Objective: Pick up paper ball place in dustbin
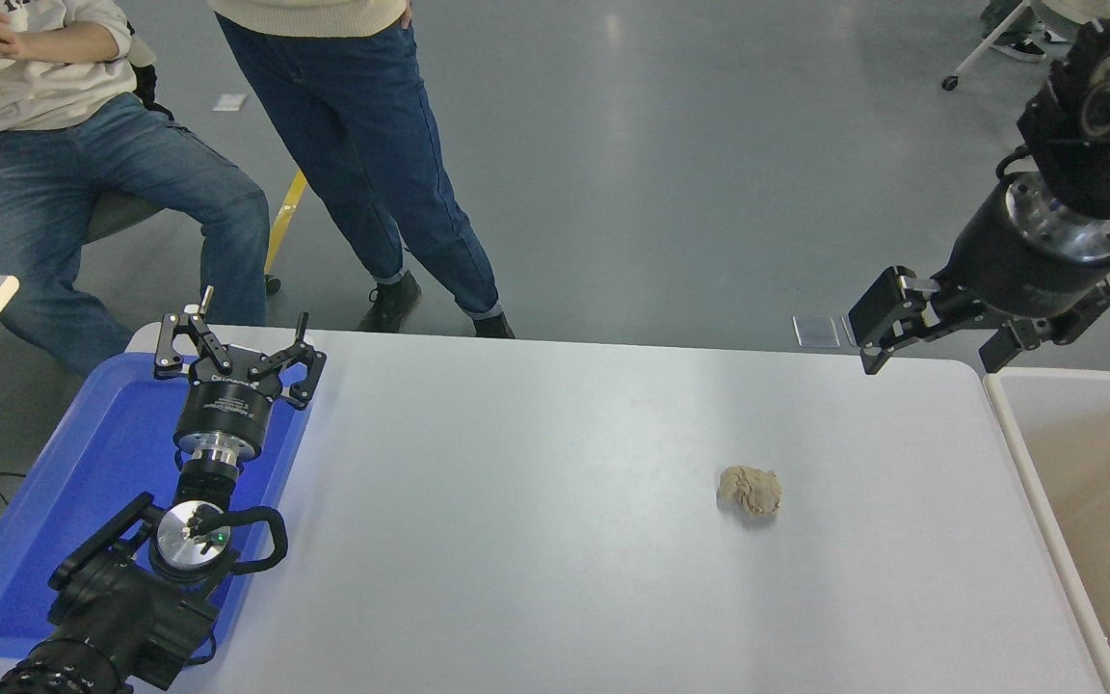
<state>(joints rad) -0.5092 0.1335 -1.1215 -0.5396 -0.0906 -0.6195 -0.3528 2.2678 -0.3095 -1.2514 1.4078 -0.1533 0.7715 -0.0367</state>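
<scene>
The left arm lies parked at the near left, reaching away from the camera; its left gripper points to the far side with its 2 fingers spread; the right arm enters from the far right, angled down and leftward; its right gripper hangs with fingers parted.
</scene>
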